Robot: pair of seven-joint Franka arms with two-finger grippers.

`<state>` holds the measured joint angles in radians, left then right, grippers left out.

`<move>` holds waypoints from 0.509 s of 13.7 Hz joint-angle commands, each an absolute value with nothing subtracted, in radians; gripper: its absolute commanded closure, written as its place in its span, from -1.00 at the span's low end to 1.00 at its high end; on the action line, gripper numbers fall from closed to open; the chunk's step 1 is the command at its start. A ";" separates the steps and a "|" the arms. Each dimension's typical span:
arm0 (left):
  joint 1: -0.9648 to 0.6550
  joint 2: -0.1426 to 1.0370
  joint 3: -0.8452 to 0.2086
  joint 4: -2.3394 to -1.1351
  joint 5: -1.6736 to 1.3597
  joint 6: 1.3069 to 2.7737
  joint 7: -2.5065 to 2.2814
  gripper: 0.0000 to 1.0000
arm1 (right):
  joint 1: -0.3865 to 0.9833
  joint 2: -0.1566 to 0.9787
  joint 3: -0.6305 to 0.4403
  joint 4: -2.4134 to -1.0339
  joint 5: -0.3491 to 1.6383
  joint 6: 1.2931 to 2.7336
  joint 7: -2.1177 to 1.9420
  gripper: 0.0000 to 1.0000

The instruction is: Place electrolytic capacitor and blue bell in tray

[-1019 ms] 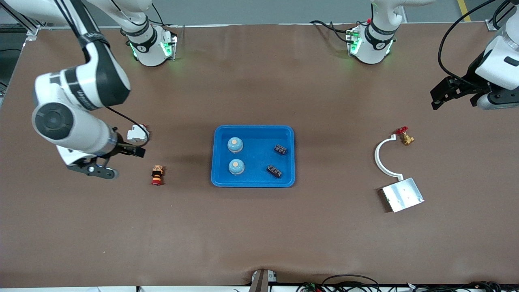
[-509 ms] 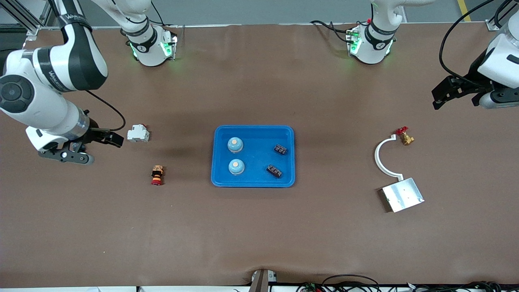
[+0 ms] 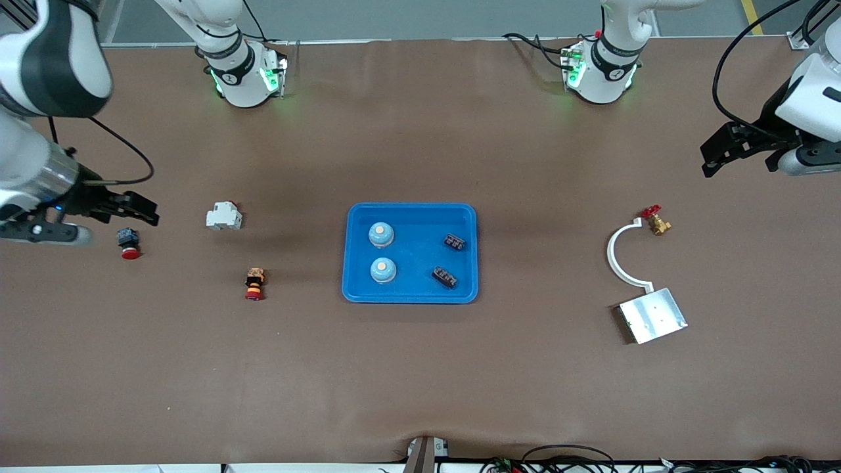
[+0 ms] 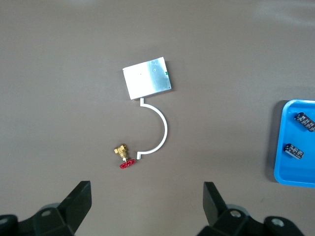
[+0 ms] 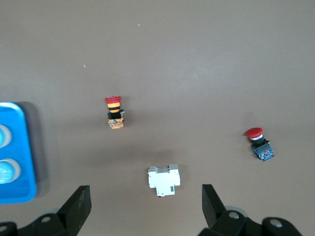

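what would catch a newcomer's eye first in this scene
The bright blue tray at the middle of the table stands out most, holding two blue bells and two dark capacitors. Both arms are drawn back with open jaws: the right gripper over a red-capped button, the left gripper at its own end.

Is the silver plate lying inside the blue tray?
No, the plate lies on the bare table toward the left arm's end, well apart from the tray.

Tray (image 4: 294, 147) and bells (image 5: 6, 169) cut by wrist-view edges; capacitor (image 3: 453, 242) markings illegible.
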<state>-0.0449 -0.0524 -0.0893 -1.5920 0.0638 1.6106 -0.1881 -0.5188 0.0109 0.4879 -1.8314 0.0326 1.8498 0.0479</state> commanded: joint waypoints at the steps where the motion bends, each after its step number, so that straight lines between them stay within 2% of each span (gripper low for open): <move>1: -0.037 -0.061 -0.092 -1.586 0.041 1.603 -0.173 -1.00 | -0.560 -0.061 0.499 -1.864 0.077 1.867 0.003 -1.00; 5: -0.037 -0.058 -0.092 -1.586 0.041 1.603 -0.179 -1.00 | -0.519 -0.094 0.462 -1.867 0.077 1.861 -0.021 -1.00; 7: -0.037 -0.055 -0.092 -1.586 0.041 1.603 -0.186 -1.00 | -0.364 -0.094 0.303 -1.868 0.075 1.858 -0.021 -1.00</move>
